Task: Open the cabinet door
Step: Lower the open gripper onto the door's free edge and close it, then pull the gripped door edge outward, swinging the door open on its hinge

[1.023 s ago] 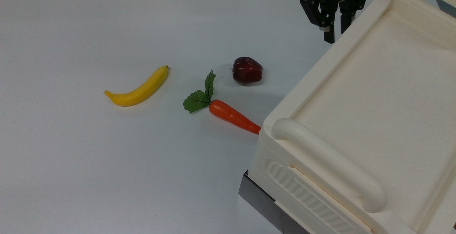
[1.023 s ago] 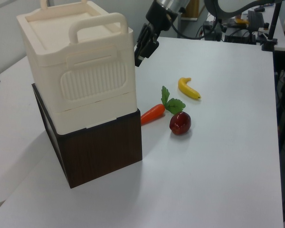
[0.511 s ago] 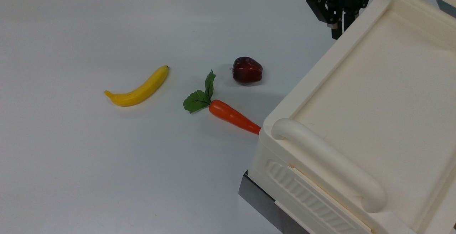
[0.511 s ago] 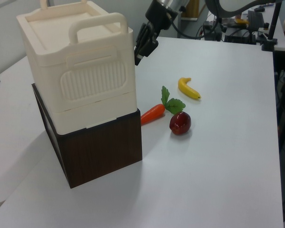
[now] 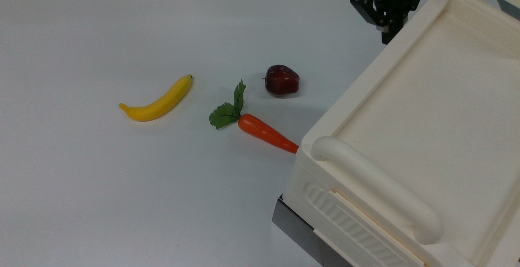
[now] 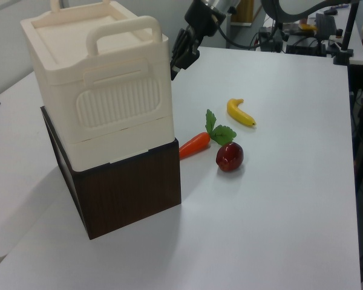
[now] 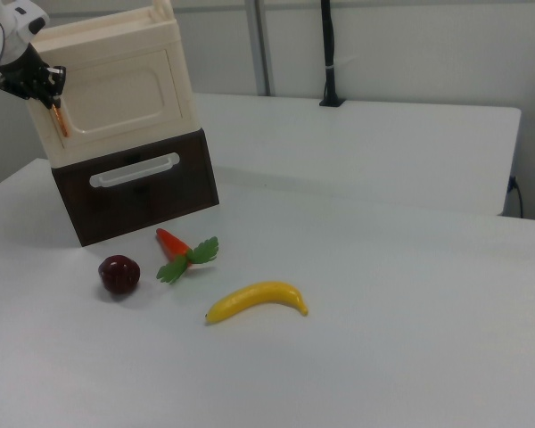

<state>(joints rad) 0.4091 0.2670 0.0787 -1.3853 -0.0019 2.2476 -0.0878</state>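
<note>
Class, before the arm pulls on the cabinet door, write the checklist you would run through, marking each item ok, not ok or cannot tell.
1. Gripper at the copper handle of the cabinet door: ok.
2. Jaws closed on the handle: cannot tell.
3. Door shut, flush with the cabinet: ok.
4. Carrot, apple and banana lie low on the table, below the door: ok.
5. Cabinet sits square on the dark base: ok.

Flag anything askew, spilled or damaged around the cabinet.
Nothing stands out. The cabinet door sits flush and shut, the gripper at its copper handle. Apple, carrot and banana lie intact on the table.
</note>
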